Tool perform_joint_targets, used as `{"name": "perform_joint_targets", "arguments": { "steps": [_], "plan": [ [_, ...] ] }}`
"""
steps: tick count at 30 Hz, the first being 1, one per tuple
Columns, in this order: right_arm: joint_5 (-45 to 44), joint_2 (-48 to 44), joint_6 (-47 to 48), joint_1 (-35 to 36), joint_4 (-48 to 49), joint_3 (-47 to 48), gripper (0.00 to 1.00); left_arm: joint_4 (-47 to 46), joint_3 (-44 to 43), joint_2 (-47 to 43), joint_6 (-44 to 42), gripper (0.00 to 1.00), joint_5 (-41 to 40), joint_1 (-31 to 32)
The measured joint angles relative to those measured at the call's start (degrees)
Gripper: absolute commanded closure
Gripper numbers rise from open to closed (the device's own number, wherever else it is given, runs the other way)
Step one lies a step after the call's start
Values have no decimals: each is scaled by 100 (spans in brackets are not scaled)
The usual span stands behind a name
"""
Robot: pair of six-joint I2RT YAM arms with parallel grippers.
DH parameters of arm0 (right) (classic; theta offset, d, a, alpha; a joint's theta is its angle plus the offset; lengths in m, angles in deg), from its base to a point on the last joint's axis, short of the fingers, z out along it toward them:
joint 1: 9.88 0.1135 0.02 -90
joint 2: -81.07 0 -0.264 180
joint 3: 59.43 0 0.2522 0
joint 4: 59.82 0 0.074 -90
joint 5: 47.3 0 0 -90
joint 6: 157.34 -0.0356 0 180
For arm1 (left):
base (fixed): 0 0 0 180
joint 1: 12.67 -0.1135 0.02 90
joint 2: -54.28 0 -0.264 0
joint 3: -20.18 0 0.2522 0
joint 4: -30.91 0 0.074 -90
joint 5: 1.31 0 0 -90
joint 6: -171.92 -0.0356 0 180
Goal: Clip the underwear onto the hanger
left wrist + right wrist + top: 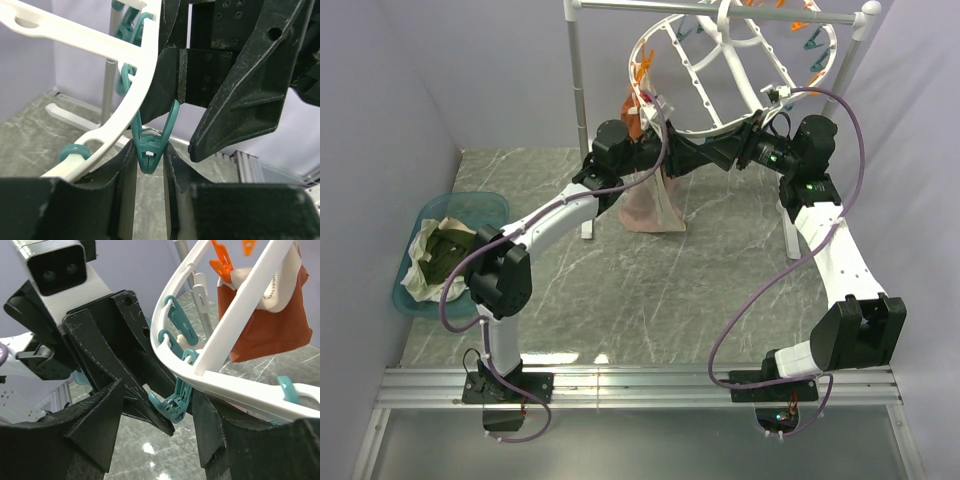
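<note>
A large white plastic oval drying hanger (690, 78) with crossbars and a rim of orange and teal pegs hangs tilted from a white tubular rack (576, 90) over the far edge of the grey marbled worktop (720, 270). Both arms reach up to its lower rim and meet there.

The left gripper (149, 152) has its black fingers (125, 170) drawn in narrow around one teal plastic clothes peg (150, 145) that dangles from the rim. The peg sits between the pads, which touch its sides. The peg's two arms spread upward above the fingertips, with a wire spring between them.

The right gripper (159, 405) comes in from the opposite side with its fingers (100, 425) spread wide. They straddle the same peg and one finger of the left gripper, but hold nothing. The white rim crosses just above its right-hand finger; the pictures do not show whether the two touch.

The pale pinkish-beige cloth underwear (650, 205) hangs straight down to the left of where the grippers meet, over the middle of the worktop towards the far edge. Its top edge is hidden behind the left arm, so what holds it up cannot be told.

A rust-orange garment (270, 325) is pegged to the hanger's rim on an orange peg (222, 262). By the left edge of the worktop sits a teal plastic tub (490, 203) with olive-green cloth (445, 250) in it.
</note>
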State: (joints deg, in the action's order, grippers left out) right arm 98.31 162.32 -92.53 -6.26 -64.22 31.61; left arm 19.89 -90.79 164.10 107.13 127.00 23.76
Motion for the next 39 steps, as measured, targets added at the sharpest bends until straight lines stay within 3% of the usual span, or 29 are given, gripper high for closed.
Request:
{"name": "perform_joint_targets", "arguments": {
  "steps": [18,22,24,28,29,33,35,39],
  "plan": [
    [155,76,-439,-2,507,-2,51,-1040,4,166,1141,98,756,-219],
    [146,122,-540,-2,629,-2,63,-1172,17,177,1257,98,820,-245],
    [125,140,-557,-2,667,-2,76,-1198,24,177,1300,96,839,-256],
    [101,162,-636,-4,706,-2,95,-1241,42,179,1327,90,837,-271],
    [98,164,-649,-4,704,-2,100,-1246,44,179,1327,80,837,-271],
    [92,164,-651,-4,706,-2,100,-1244,44,179,1292,52,839,-271],
    [26,170,-634,-20,695,-2,100,-1231,46,177,1231,46,892,-264],
    [13,195,-632,-28,619,-2,100,-903,278,-2,811,44,955,-269]
  ]
}}
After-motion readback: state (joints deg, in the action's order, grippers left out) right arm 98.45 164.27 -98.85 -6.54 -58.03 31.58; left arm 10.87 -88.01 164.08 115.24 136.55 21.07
